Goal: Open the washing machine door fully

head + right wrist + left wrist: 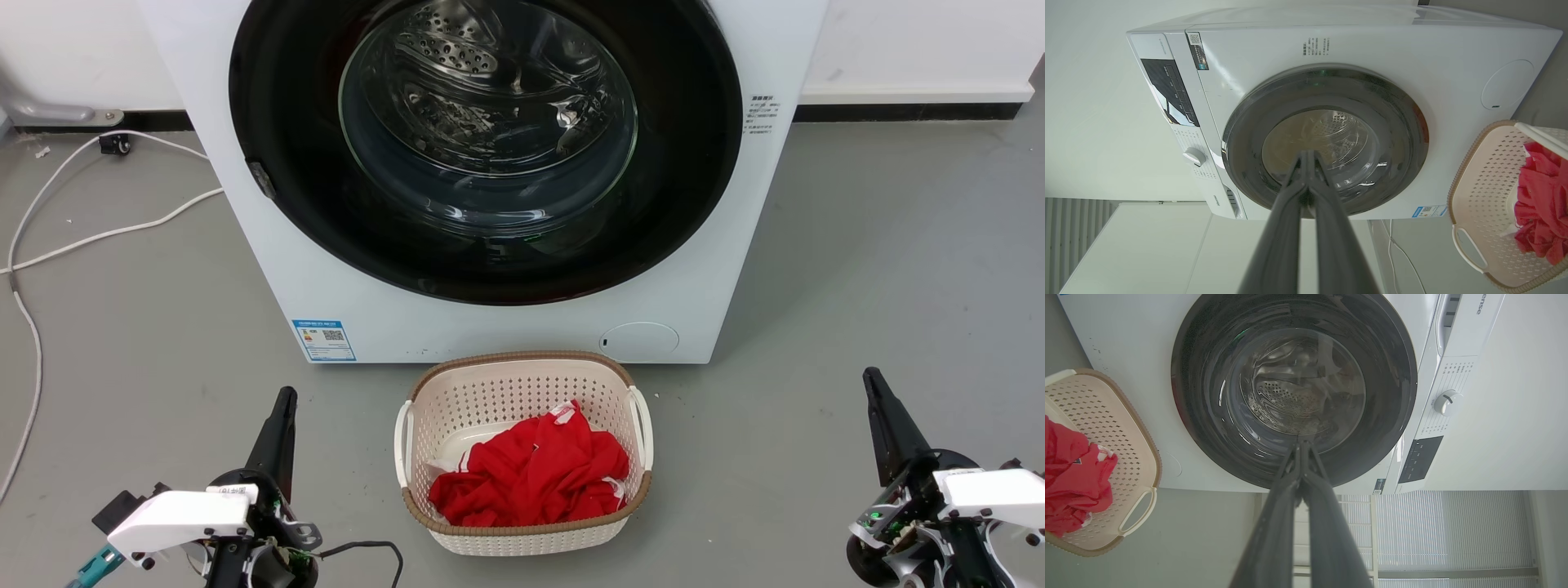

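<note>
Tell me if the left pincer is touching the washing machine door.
Apart. Head view: grey floor lies between the left pincer and the washing machine door.

Bright even light, soft shadows, glare on the washing machine door [487, 147]

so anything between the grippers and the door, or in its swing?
Nothing visible lies between the left gripper or right gripper and the washing machine door. The laundry basket stands on the floor below the door; the swing probably clears it.

Floor [882, 261]: grey | washing machine [269, 269] stood at back | basket [522, 543] sat just before it | white cable [175, 214] lay left
</note>
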Available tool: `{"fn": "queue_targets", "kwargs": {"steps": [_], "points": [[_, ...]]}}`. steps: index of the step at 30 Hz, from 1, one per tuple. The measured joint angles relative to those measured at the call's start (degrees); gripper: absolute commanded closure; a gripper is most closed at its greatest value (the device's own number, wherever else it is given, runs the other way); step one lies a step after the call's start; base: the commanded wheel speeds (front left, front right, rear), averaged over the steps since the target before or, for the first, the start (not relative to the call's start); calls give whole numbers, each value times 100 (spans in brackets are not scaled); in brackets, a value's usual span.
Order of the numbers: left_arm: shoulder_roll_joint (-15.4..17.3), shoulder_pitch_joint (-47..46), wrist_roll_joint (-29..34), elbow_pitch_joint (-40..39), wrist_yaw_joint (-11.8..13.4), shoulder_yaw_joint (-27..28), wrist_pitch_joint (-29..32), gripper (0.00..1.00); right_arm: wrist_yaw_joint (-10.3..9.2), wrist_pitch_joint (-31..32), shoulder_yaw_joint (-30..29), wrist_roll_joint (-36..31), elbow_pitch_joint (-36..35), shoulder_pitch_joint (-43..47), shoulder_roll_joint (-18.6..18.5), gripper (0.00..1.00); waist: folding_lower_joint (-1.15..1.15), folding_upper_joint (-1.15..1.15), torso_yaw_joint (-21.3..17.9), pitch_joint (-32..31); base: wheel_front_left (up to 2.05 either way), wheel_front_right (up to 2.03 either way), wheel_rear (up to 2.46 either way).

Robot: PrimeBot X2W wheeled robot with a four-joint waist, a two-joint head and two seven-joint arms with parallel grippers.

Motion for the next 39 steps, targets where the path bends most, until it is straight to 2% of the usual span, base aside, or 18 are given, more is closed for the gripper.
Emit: {"fn": "queue_targets", "kwargs": {"steps": [26, 27, 31, 39], "points": [[-10, -2, 2, 1, 0, 10, 14, 100, 0, 3, -13, -12, 0, -1, 10, 100, 0, 0, 0, 0, 0, 0, 0], [-12, 2, 2, 11, 1, 8, 14, 0, 0, 3, -13, -13, 9, 4, 10, 0, 0, 0, 0, 0, 0, 0, 0], [-40, 166, 18, 174, 8, -75, -64, 0, -1, -75, 9, -11, 147, 207, 27, 0, 0, 0, -1, 1, 0, 0, 0], [-41, 159, 321, 23, 8, -202, -291, 0, -1, -298, 108, -253, -7, 243, 31, 0, 0, 0, -7, 6, 0, 0, 0]]}}
